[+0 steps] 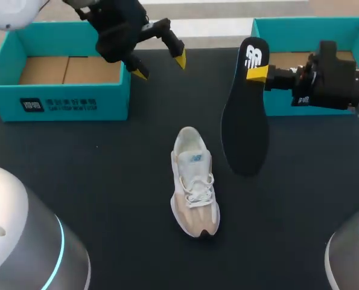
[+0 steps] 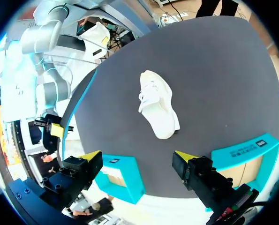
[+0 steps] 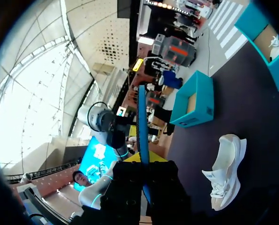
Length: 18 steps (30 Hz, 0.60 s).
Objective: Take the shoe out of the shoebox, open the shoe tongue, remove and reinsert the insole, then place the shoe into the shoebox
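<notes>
shoe (image 1: pixel 194 181) sits upright on its sole mid table (image 1: pixel 107 181), outside both boxes, heel toward them and toe toward the near edge. laces are visible. can't make out the inside of the shoe from the head view.

insole (image 1: pixel 245 115) is out of the shoe: black, hanging off to the shoe's right with the logo end up. can't tell whether its lower tip touches the table or hangs just above it.

hidden / cut off:
- right box (image 1: pixel 276 27) is partly covered by the insole and the right arm (image 1: pixel 330 75), so its floor barely shows.
- left box (image 1: pixel 58 99) shows a bare cardboard floor.
- only one yellow tip of the right jaws shows in the head view, pressed on the insole's near face. the other is behind the insole.
- in the right wrist view the insole (image 3: pixel 141 140) is edge-on and runs straight out from between the fingers. the tips themselves are visible there.
- in the left wrist view the insole (image 2: pixel 76 108) is just a thin dark edge.

jaws:
- right jaws pinch the insole near its logo end.
- left jaws are spread wide with nothing between them, up off the table by the left box corner. the shoe (image 2: pixel 155 105) is well ahead of them.
</notes>
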{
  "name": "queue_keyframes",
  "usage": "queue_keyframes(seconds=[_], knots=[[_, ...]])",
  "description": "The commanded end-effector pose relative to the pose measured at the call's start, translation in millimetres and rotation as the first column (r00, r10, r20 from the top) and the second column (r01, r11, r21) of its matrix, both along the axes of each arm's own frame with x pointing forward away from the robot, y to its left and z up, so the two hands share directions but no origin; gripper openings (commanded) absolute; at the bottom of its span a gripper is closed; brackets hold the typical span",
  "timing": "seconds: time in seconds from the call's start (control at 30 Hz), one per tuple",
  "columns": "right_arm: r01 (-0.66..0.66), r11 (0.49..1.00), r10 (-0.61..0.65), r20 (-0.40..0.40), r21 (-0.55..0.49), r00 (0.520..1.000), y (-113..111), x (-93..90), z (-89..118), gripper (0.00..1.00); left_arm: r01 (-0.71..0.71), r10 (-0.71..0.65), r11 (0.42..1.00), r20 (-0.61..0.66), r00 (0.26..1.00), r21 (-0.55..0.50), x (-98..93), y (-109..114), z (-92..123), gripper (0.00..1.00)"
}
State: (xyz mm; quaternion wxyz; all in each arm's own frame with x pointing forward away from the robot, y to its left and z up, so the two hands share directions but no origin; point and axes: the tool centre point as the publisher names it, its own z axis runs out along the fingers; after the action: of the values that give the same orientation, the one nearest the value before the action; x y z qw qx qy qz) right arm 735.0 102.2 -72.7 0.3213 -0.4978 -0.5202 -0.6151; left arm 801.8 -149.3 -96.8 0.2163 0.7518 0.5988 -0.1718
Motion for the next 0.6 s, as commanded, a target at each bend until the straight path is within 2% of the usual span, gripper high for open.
queue_keyframes(seconds=[0.03,0.37,0.6], knots=[[0.002,1.0,-0.002,-0.002,-0.002,1.0,2,0.8,0,0.0,0.005,-0.005,0.996,-0.004,1.0,-0.089,-3.0,3,-4,1.0],[0.002,1.0,-0.002,-0.002,-0.002,1.0,2,0.8,0,0.0,0.005,-0.005,0.996,-0.004,1.0,-0.089,-3.0,3,-4,1.0],[-0.007,1.0,0.007,-0.008,0.001,1.0,2,2.8,0,0.0,-0.051,0.017,0.941,-0.103,0.995,-0.335,-5.4,15,10,1.0]])
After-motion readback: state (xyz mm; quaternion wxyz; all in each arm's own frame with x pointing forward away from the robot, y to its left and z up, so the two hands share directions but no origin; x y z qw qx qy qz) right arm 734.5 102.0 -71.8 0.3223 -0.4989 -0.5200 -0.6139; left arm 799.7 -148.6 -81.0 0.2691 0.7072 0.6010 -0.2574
